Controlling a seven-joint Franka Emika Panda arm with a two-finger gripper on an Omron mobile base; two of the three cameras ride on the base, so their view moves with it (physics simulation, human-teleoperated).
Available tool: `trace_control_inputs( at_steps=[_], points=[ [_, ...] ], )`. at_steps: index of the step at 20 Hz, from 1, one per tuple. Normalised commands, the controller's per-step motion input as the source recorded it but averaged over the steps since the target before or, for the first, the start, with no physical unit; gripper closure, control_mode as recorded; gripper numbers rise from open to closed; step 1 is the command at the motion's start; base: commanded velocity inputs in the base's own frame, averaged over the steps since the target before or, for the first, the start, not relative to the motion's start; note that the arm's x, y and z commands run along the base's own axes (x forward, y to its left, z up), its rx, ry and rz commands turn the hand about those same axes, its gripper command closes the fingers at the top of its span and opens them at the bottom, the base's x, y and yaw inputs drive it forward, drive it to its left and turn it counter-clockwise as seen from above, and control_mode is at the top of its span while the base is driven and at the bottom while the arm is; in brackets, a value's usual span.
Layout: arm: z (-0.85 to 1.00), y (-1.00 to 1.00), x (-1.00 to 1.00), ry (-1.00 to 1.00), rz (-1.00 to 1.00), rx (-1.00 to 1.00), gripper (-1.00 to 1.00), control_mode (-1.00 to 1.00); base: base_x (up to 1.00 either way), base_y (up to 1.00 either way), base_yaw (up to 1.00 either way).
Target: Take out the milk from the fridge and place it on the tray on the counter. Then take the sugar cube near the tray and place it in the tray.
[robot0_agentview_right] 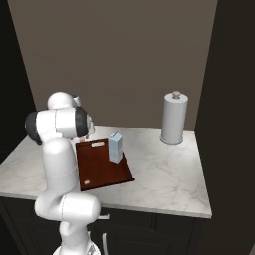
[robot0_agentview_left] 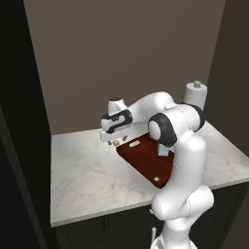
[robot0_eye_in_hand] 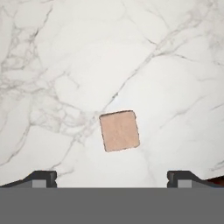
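Observation:
The beige sugar cube (robot0_eye_in_hand: 119, 131) lies on the white marble counter (robot0_agentview_left: 82, 170), just off the far left corner of the dark red-brown tray (robot0_agentview_left: 146, 163). My gripper (robot0_eye_in_hand: 112, 177) hangs straight above the cube, open, with its fingertips (robot0_eye_in_hand: 43, 177) wide apart on either side and nothing held. In the left base view the gripper (robot0_agentview_left: 113, 140) sits low over the counter beside the tray. The pale blue milk carton (robot0_agentview_right: 115, 148) stands upright on the tray (robot0_agentview_right: 99, 172), near its far right edge. The fridge is out of view.
A tall grey-white cylinder with a knob (robot0_agentview_right: 174, 118) stands at the back right of the counter (robot0_agentview_right: 164, 172). Dark tall panels close in both ends of the counter, and a brown wall runs behind it. My own arm hides part of the tray.

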Motion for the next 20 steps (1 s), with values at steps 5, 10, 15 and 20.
trace_control_inputs(
  at_steps=[5, 10, 15, 20],
  points=[
    [-0.11, 0.0, 0.11, 0.0, 0.01, 0.0, -1.0, -1.0, 0.0, 0.0, 0.0],
    [-0.01, 0.0, 0.1, 0.0, 0.0, 0.0, -1.0, -1.0, 0.0, 0.0, 0.0],
    [-0.05, 0.0, 0.14, 0.0, 0.0, 0.0, -1.0, -1.0, 0.0, 0.0, 0.0],
    [-0.18, 0.0, 0.03, 0.0, 0.0, 0.0, -1.0, -1.0, 0.0, 0.0, 0.0]
  ],
)
